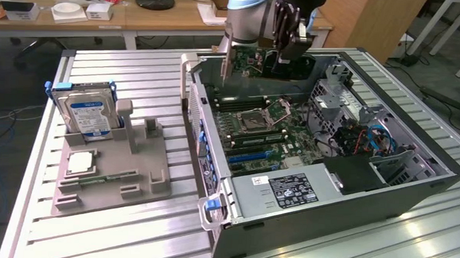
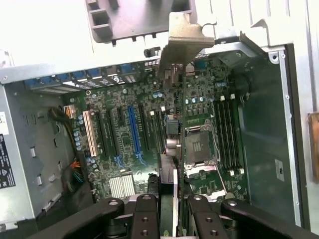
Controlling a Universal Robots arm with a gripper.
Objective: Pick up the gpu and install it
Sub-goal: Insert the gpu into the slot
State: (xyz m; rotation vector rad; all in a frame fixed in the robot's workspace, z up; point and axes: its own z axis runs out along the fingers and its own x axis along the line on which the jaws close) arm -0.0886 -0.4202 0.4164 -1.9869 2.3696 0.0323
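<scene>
The gpu (image 2: pixel 171 175) is held edge-on between my gripper's (image 2: pixel 170 215) two black fingers (image 2: pixel 146 211), which are shut on it. Its silver metal bracket (image 2: pixel 183 37) points away from the wrist, toward the case's rear wall. In the exterior view, the gripper (image 1: pixel 288 48) hangs over the far end of the open computer case (image 1: pixel 327 215), and the gpu (image 1: pixel 250 60) is upright in the air above the motherboard (image 1: pixel 264 136). Below the card lie the expansion slots, one blue (image 2: pixel 133 130) and one white (image 2: pixel 89 133). The card touches no slot.
A grey fixture (image 1: pixel 113 176) on the exterior view's left holds a silver hard drive (image 1: pixel 88 115), a CPU chip (image 1: pixel 82 161) and a green memory stick (image 1: pixel 99 179). Inside the case are the CPU socket (image 2: pixel 199 144), the power supply (image 1: pixel 285 191) and drive cages (image 1: pixel 346 93).
</scene>
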